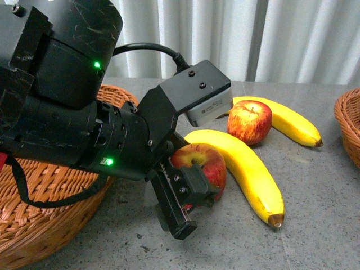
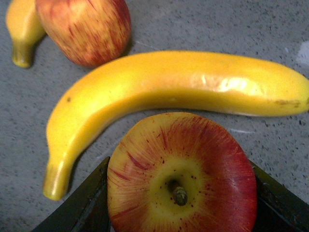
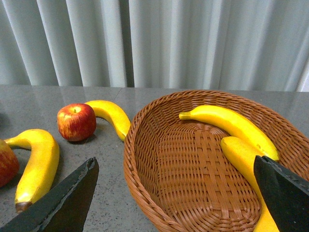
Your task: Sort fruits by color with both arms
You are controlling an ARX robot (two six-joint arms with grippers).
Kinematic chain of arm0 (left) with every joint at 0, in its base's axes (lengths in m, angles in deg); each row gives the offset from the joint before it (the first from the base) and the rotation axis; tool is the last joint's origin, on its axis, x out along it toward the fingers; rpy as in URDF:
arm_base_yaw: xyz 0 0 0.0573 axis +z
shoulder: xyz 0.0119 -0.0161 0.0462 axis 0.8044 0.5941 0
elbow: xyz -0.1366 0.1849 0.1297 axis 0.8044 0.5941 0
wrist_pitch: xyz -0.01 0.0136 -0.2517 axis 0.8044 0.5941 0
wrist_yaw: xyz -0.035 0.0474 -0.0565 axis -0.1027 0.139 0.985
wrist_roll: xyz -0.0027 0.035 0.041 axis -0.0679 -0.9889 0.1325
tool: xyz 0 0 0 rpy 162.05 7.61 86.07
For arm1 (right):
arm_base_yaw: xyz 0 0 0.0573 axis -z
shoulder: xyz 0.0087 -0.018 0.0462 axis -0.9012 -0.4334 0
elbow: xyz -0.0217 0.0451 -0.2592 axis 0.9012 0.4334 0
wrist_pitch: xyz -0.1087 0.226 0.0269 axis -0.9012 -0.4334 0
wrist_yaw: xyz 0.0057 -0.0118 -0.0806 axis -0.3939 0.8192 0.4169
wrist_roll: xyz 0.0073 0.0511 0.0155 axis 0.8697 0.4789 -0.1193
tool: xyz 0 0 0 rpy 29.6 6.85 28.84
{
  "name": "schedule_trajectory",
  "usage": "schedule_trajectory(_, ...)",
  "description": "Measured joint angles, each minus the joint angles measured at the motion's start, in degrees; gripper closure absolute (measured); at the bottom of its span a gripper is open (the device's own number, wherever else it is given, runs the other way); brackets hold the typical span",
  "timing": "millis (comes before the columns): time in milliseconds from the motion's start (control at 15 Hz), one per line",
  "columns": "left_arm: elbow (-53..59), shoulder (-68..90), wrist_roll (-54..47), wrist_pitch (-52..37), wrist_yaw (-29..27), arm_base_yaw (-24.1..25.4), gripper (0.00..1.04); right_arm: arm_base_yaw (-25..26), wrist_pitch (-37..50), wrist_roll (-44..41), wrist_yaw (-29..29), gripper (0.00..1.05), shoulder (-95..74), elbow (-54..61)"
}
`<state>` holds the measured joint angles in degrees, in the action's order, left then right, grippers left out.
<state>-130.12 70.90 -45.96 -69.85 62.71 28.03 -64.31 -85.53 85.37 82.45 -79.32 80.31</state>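
Left gripper (image 1: pixel 190 194): the jaws are closed against both sides of the held apple (image 2: pixel 181 179), whose stem dimple faces the wrist camera. The near banana (image 2: pixel 169 92) lies on the grey tabletop (image 1: pixel 315 225) just beyond the jaws; contact with the held apple cannot be confirmed. Farther out, the far apple (image 1: pixel 249 121) sits just beside the far banana (image 1: pixel 292 121).

Right gripper (image 3: pixel 175 164): the jaws are spread wide and hold nothing. The wicker basket (image 3: pixel 145 159) lies directly ahead between the jaws. It contains the upper basket banana (image 3: pixel 231 123) and the lower basket banana (image 3: pixel 244 159).
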Motion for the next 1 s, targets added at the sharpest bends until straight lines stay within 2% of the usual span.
schedule_trajectory(199,1.16,-7.1,2.99,-4.09,-3.37,-0.5,0.38,0.0,0.0,0.0,0.0,0.07,0.0,0.0)
schedule_trajectory(266,3.06,-14.91,7.98,-8.28,-8.96,0.37,0.38,0.0,0.0,0.0,0.0,0.07,0.0,0.0)
schedule_trajectory(332,6.51,-21.79,17.27,-12.2,-20.48,4.87,0.38,0.0,0.0,0.0,0.0,0.07,0.0,0.0)
schedule_trajectory(465,11.72,-26.23,27.15,-12.55,-30.67,10.21,0.38,0.0,0.0,0.0,0.0,0.07,0.0,0.0)
schedule_trajectory(598,15.72,-26.43,35.91,-11.89,-33.51,12.81,0.38,0.0,0.0,0.0,0.0,0.07,0.0,0.0)
schedule_trajectory(731,18.12,-24.57,42.38,-10.8,-33.38,12.61,0.38,0.0,0.0,0.0,0.0,0.07,0.0,0.0)
schedule_trajectory(997,19.45,-23.8,46.23,-10.6,-34.29,10.34,0.38,0.0,0.0,0.0,0.0,0.07,0.0,0.0)
